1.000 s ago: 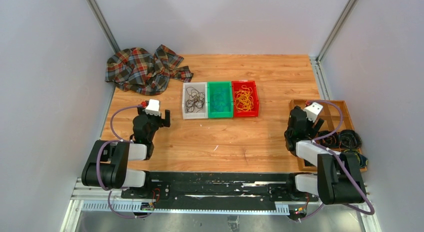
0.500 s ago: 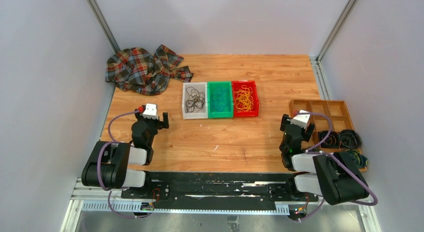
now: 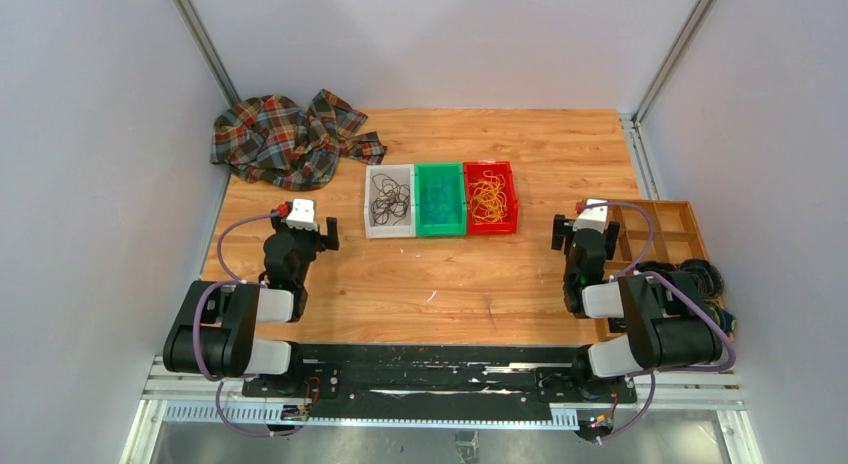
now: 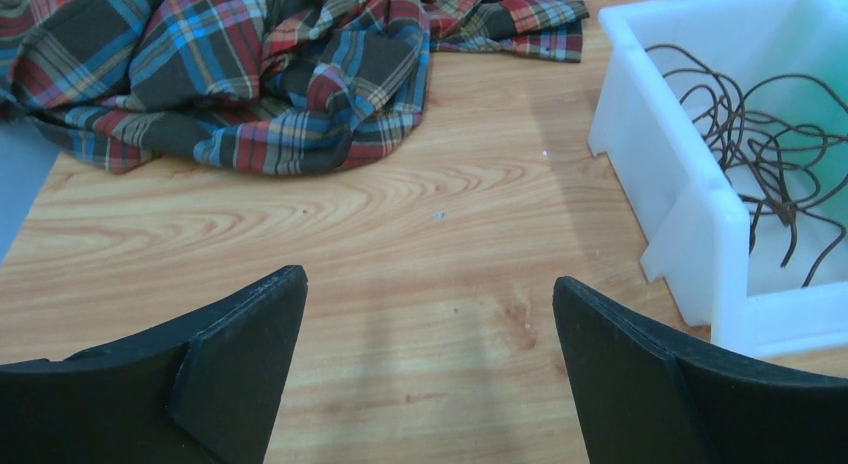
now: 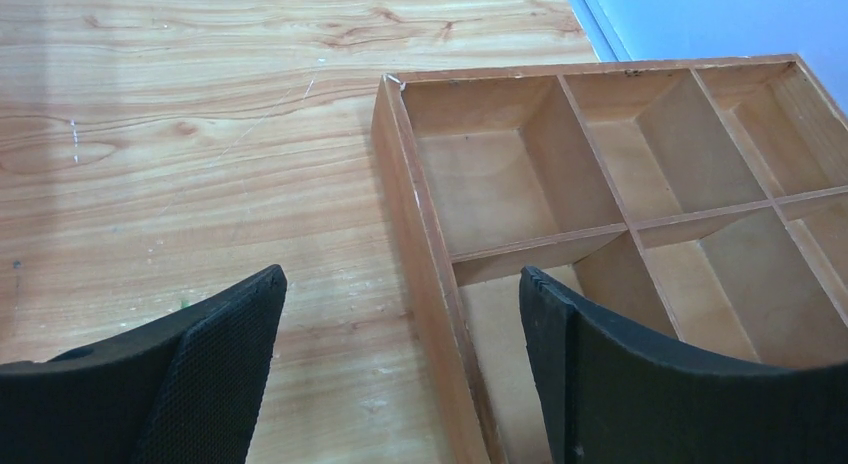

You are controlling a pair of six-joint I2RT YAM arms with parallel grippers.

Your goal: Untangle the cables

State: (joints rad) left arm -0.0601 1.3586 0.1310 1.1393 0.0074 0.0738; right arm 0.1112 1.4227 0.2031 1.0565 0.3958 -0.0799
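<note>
Looking at the setup from above, both arms sit folded low at the near edge of the wooden table [image 3: 470,274]. The left gripper [image 4: 425,284] is spread wide with nothing between its fingers, just bare wood under it. It points toward a crumpled plaid cloth [image 4: 250,74] in the far left corner and a white bin [image 4: 690,224] off to its right. The black cables [image 4: 745,144] are in that white bin as a loose tangle. Right beside it is a green bin [image 3: 441,231] with the blue-green cables [image 3: 440,199], then a red bin [image 3: 490,229] with the yellow cables [image 3: 489,197]. All three bins touch in a row around the middle of the table, well apart from either arm. The right gripper [image 5: 400,274] is also wide open and holding nothing, sitting over the left wall of a wooden tray [image 5: 425,244] by the table's right edge. The tray compartments its camera sees are bare, though from above some dark coils [image 3: 700,276] show in the nearer compartments, partly hidden behind the right arm.
</note>
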